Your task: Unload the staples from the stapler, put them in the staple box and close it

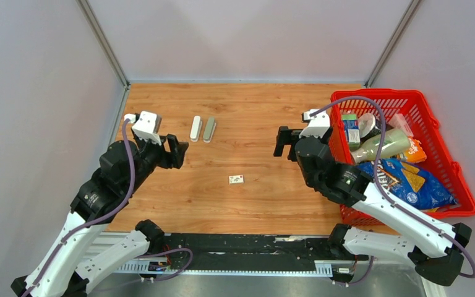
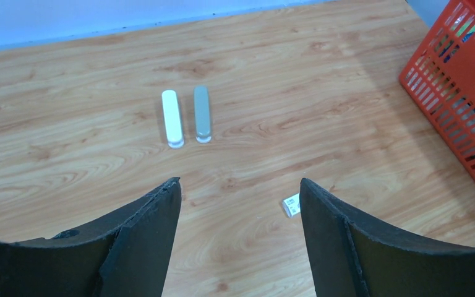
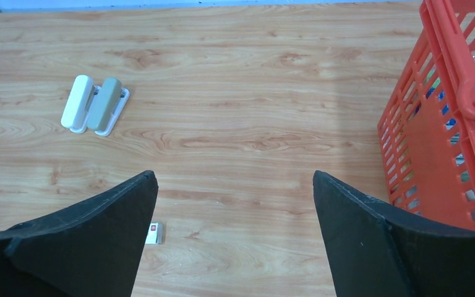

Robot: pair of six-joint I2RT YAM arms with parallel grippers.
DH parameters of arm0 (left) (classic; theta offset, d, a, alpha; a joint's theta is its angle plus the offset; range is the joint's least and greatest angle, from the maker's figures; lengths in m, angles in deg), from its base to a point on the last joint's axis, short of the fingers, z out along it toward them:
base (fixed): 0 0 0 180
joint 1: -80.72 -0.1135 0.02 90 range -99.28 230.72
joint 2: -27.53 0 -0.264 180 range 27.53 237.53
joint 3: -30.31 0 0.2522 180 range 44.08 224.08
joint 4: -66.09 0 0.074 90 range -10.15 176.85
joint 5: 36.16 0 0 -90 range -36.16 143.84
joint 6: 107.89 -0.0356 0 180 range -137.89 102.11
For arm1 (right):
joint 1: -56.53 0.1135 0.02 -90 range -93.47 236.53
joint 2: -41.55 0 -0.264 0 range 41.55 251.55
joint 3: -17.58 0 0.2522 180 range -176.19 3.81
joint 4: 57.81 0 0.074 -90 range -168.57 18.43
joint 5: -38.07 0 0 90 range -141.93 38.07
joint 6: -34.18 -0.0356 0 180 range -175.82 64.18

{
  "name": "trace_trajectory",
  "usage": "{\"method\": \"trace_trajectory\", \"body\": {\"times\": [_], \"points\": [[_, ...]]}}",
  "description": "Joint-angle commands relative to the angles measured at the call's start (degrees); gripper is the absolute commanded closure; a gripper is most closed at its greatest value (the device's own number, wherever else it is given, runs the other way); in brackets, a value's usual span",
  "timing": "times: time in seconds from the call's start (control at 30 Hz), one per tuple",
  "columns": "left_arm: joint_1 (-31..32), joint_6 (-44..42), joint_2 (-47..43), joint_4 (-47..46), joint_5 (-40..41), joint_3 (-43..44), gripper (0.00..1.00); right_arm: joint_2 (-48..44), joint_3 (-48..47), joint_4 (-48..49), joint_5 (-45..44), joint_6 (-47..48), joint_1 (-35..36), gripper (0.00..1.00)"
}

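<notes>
Two staplers lie side by side at the back left of the table: a white stapler and a grey-green stapler. They also show in the left wrist view, white and grey-green, and in the right wrist view, white and grey-green. Both are closed. No staples are in view. My left gripper is open and empty, left of and nearer than the staplers. My right gripper is open and empty, well to their right.
A small white printed cardboard box lies mid-table; it also shows in the left wrist view and the right wrist view. A red basket of groceries stands at the right edge. Grey walls enclose the table.
</notes>
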Motion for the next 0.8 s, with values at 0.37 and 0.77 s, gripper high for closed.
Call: {"method": "trace_trajectory", "body": {"times": [0.37,0.77], "points": [[0.23,-4.0,0.04,0.63,0.5,2.39,0.22,-0.2,-5.01,4.93,1.98,2.84,-0.05,0.0],[0.23,-4.18,-0.05,0.46,0.41,1.95,0.22,0.76,-5.27,5.46,1.47,6.09,-0.05,0.0]]}}
